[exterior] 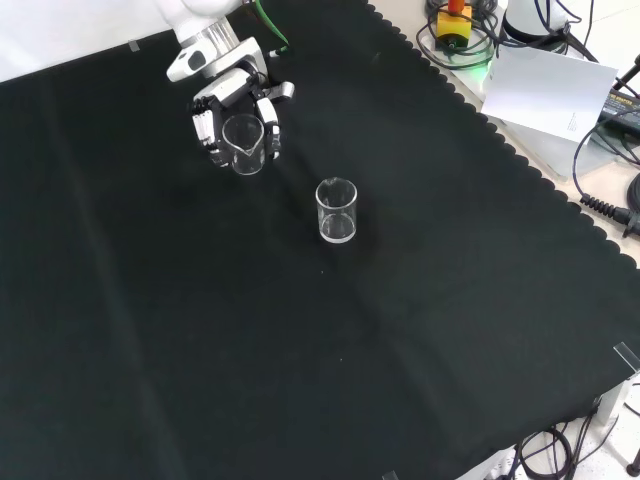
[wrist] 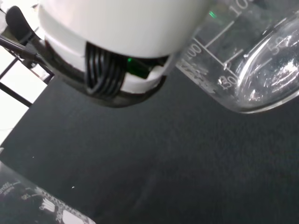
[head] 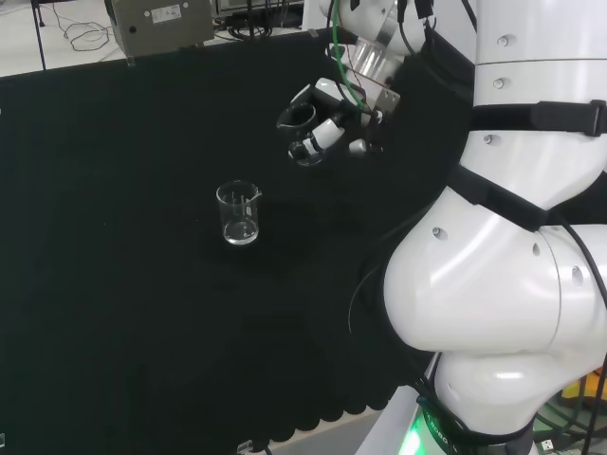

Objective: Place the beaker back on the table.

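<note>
Leftmost in the front view, the hand (exterior: 236, 110) is seen at about 11 o'clock on the black cloth of the desk (exterior: 420, 330), its fingers (exterior: 270, 128) curled round a clear held beaker (exterior: 243, 144), which is carried upright. Whether this beaker touches the cloth cannot be told. To its right, toward the cloth's centre, a second beaker (exterior: 337, 210) is noted, standing upright on the desk, apart from the hand. In the head view this standing beaker (head: 238, 213) is found left of centre, and the hand (head: 322, 118) lies at about 2 o'clock from it, well apart. In the wrist view, the held beaker's (wrist: 243, 65) graduated wall is seen beside a white part of the hand (wrist: 117, 37).
</note>
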Action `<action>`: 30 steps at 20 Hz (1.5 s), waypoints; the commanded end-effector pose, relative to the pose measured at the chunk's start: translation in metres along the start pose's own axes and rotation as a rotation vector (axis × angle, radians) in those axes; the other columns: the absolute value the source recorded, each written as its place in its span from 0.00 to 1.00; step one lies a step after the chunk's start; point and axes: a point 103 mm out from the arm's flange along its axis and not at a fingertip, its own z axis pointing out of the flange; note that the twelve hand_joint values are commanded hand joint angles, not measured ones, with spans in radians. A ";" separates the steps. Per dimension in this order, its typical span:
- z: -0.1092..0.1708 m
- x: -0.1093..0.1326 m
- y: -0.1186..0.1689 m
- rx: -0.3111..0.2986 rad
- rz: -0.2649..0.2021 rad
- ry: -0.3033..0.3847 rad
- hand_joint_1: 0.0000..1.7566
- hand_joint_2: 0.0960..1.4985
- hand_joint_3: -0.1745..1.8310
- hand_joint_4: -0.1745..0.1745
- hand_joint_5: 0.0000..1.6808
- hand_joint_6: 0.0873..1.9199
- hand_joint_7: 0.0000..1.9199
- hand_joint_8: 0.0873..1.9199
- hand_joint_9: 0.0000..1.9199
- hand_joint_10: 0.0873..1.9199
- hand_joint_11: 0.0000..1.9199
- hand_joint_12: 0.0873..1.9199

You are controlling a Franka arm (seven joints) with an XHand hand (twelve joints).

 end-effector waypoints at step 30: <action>0.067 -0.016 0.007 0.015 0.056 0.052 0.75 0.40 0.37 0.00 0.81 0.20 0.74 0.17 0.88 0.09 0.68 0.31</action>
